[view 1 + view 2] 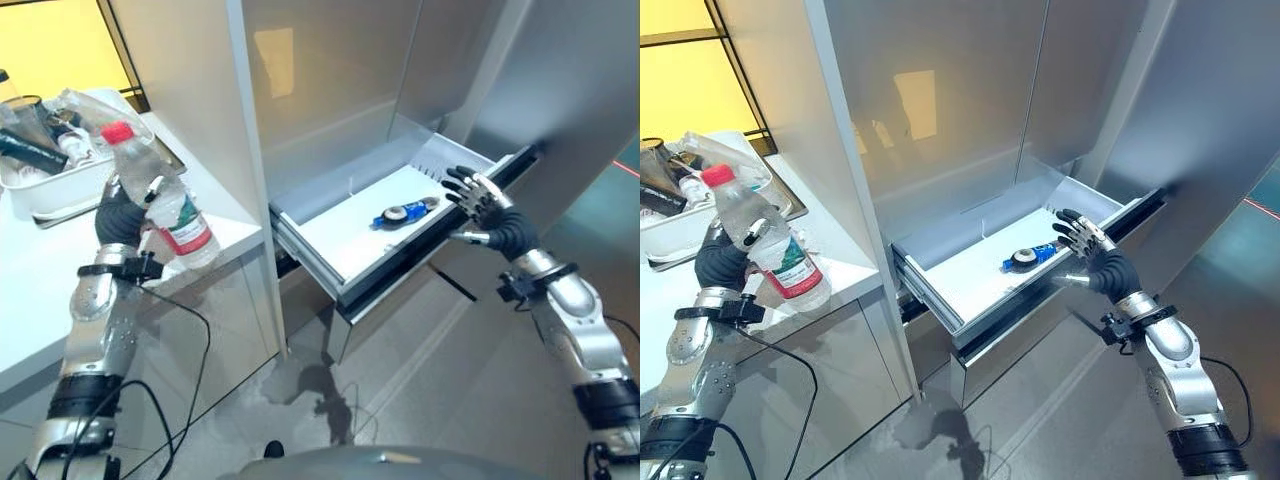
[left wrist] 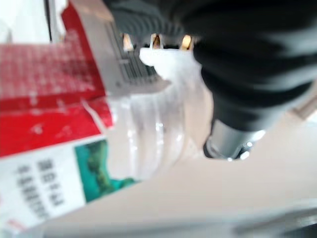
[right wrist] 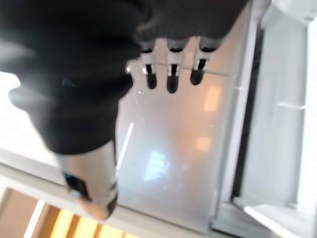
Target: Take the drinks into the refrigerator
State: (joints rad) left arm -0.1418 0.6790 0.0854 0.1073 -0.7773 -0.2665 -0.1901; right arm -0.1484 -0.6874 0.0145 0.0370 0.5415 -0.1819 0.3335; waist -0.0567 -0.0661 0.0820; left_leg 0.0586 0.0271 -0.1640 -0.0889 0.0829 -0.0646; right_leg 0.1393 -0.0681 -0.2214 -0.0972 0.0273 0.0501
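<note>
A clear water bottle (image 1: 150,190) with a red cap and a red, white and green label is held tilted above the white counter (image 1: 230,225). My left hand (image 1: 118,215) is shut on it around the middle, and the label (image 2: 49,124) shows close up in the left wrist view. The refrigerator's white drawer (image 1: 340,235) stands pulled out, with a small blue and black drink (image 1: 403,212) lying on its floor. My right hand (image 1: 482,203) hovers open at the drawer's right front corner, fingers (image 3: 171,74) spread and holding nothing.
A white tray (image 1: 55,185) with bottles and clear wrapping sits at the back left of the counter. The refrigerator's grey cabinet walls (image 1: 330,90) rise behind the drawer. Grey floor (image 1: 450,400) lies in front of the drawer.
</note>
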